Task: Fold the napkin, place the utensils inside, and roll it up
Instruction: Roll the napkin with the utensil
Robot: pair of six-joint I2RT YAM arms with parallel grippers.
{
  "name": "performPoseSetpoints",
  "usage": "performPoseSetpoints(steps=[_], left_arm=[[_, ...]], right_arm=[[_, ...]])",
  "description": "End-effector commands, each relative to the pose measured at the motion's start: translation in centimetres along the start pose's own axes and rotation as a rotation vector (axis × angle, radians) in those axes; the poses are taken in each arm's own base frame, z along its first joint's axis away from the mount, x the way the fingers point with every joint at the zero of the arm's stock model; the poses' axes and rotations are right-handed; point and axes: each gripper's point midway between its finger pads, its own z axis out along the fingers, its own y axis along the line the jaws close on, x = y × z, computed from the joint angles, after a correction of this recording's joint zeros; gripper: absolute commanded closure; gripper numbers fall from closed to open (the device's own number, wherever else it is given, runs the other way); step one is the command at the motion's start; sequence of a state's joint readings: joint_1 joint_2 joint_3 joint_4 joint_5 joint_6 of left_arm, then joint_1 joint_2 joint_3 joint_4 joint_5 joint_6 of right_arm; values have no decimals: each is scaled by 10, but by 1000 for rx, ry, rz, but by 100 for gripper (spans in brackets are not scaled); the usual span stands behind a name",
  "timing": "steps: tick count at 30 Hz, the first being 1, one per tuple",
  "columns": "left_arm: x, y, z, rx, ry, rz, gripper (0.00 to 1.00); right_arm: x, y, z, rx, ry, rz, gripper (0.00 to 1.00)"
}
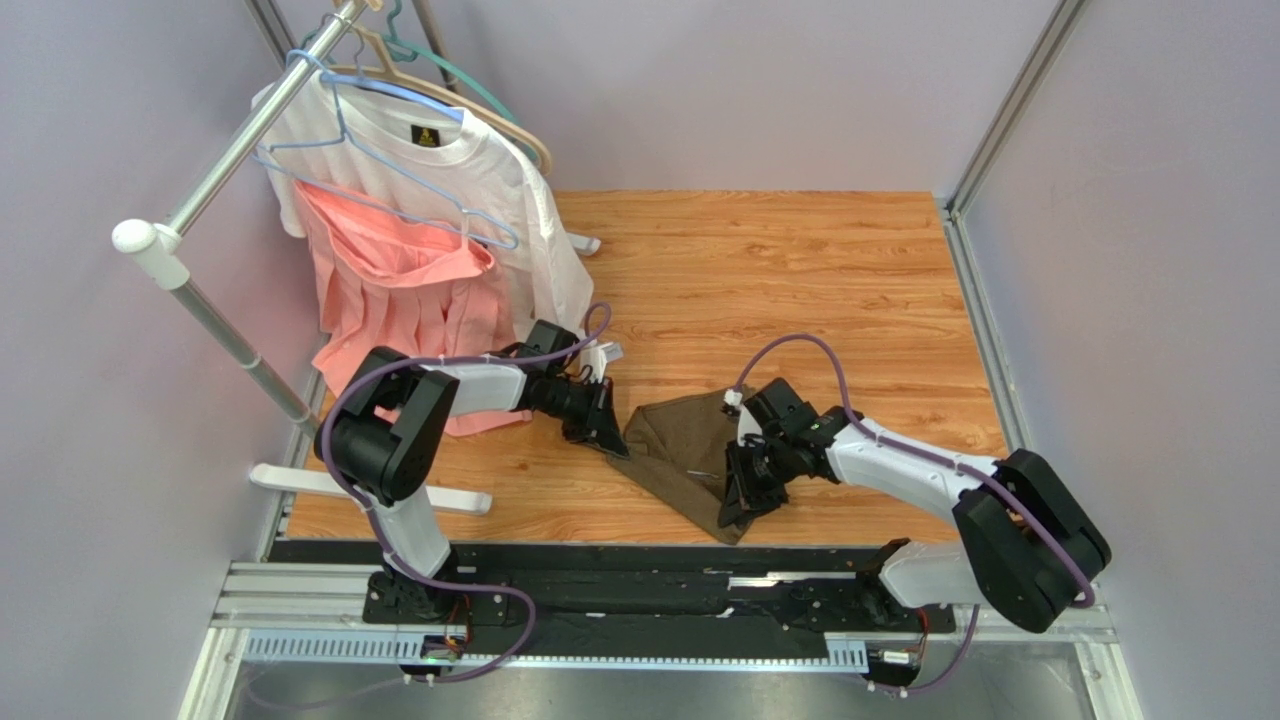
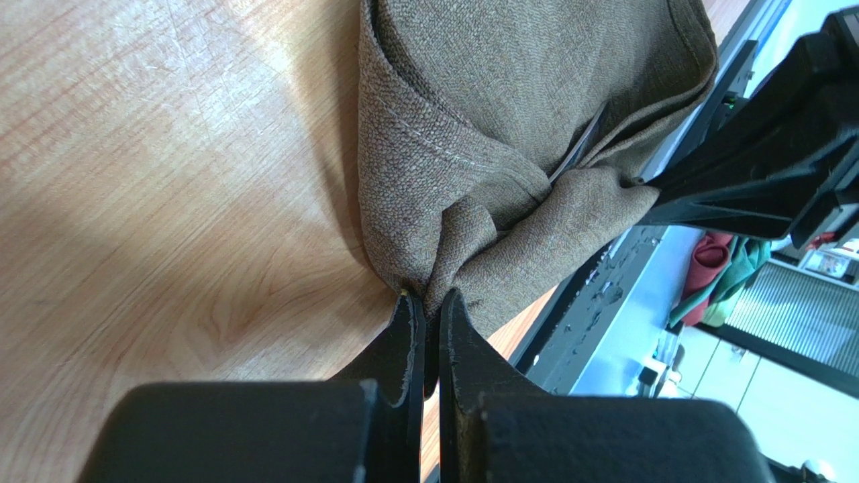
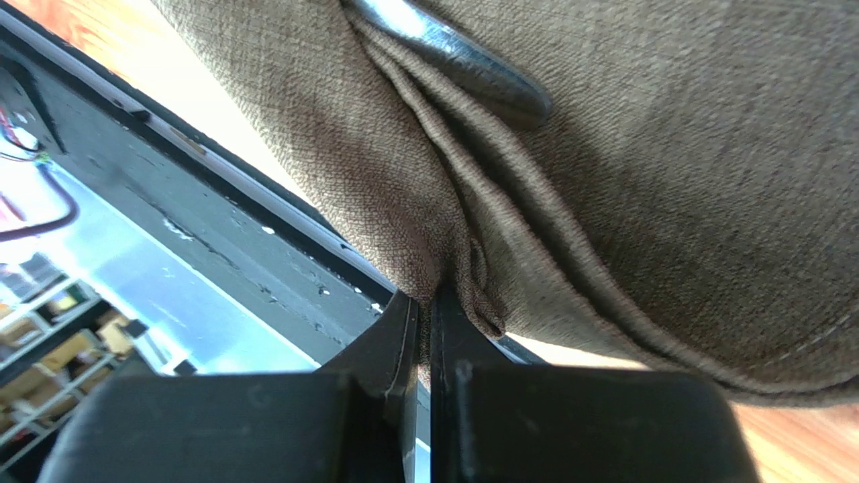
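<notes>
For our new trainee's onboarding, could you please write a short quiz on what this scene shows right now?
1. True or false: the left claw and the right claw are both shut on the napkin.
2. What hangs on the rack? A) a white T-shirt and a pink garment; B) a blue towel; C) a black jacket.
3. In the right wrist view, what pokes out of the napkin's fold?
Key: 1 true; 2 A; 3 the rounded end of a utensil.
</notes>
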State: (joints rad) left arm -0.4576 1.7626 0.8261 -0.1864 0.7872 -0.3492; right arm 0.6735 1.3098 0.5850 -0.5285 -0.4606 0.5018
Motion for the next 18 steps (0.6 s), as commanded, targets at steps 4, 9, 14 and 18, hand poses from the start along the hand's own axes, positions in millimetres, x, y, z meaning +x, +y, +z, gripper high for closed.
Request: performPoseSetpoints(steps=[4, 9, 14, 18], left_arm=[[-2, 18, -1, -95, 2, 21, 100], [1, 25, -4, -143, 19, 18, 100], [-1, 23, -5, -138, 12, 22, 100], [-1, 22, -5, -134, 13, 24, 100]], right_arm=[[-10, -15, 10, 34, -13, 54, 100], [-11, -39, 11, 168, -19, 72, 86], [-20, -46, -14, 268, -90, 49, 72], [-22, -40, -28, 270, -114, 37, 67]])
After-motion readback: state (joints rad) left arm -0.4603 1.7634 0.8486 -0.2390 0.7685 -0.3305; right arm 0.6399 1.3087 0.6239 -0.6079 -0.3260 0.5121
